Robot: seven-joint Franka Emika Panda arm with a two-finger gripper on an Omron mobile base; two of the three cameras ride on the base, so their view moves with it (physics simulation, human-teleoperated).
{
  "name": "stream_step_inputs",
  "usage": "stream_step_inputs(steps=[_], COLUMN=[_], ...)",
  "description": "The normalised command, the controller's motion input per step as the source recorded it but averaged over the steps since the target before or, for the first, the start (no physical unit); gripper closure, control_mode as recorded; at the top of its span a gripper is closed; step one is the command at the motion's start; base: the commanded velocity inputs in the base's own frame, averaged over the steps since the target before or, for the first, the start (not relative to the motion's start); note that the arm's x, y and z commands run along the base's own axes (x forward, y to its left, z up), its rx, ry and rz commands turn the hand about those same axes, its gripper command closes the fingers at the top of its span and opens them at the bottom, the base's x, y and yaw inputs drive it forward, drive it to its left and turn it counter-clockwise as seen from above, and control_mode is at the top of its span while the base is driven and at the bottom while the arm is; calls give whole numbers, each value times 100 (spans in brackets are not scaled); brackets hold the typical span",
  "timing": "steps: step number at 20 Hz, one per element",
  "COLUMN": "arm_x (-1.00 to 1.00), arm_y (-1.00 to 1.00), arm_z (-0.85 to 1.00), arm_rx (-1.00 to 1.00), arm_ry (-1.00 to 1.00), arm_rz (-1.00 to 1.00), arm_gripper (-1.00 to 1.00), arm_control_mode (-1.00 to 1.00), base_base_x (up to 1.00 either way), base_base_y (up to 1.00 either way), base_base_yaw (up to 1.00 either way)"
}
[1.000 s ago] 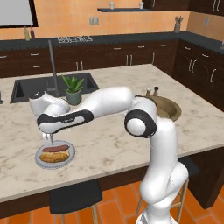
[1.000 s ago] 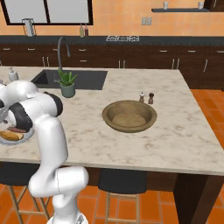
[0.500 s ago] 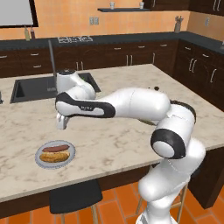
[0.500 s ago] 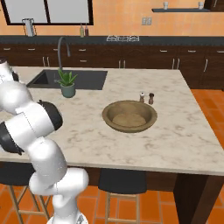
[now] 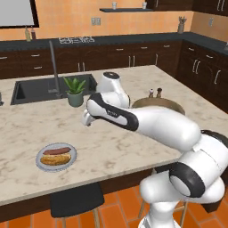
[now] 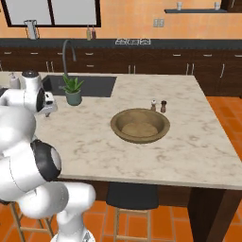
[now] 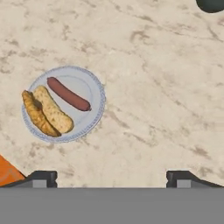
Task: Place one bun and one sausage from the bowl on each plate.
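Observation:
A light-grey plate [image 5: 55, 156] [image 7: 64, 103] lies near the counter's front left edge, holding a reddish-brown sausage [image 5: 56, 151] [image 7: 68, 94] beside a golden-tan bun [image 5: 55, 159] [image 7: 49, 111]. My gripper [image 5: 86, 120] [image 6: 50, 108] [image 7: 111, 178] hangs well above the counter, up and to the right of that plate. It is open, its fingertips [image 7: 42, 177] wide apart with nothing between them. The olive-brown bowl [image 6: 140, 125] [image 5: 158, 103] sits further right, its inside looking bare; my arm covers part of it in the left base view. A second plate is out of view.
A potted plant [image 5: 75, 91] [image 6: 72, 90] stands by the sink [image 5: 38, 89] with its tall tap. Two small shakers [image 6: 158, 105] [image 5: 155, 93] stand behind the bowl. A dark stool [image 5: 75, 202] sits below the counter's front edge.
My gripper has risen from just over the plate and swung right, toward the middle of the counter. The bun and sausage stay on the plate.

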Motion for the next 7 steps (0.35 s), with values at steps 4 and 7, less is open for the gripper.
stream_step_inputs(steps=[4,7], arm_x=[4,0], arm_y=[-73,-53], arm_z=[-7,-1], arm_rx=[17,17], arm_ry=[8,0], arm_rz=[-24,-14], arm_gripper=[-100,-100], arm_control_mode=[-100,-100], base_base_x=[0,0], base_base_y=[0,0], base_base_yaw=[0,0])
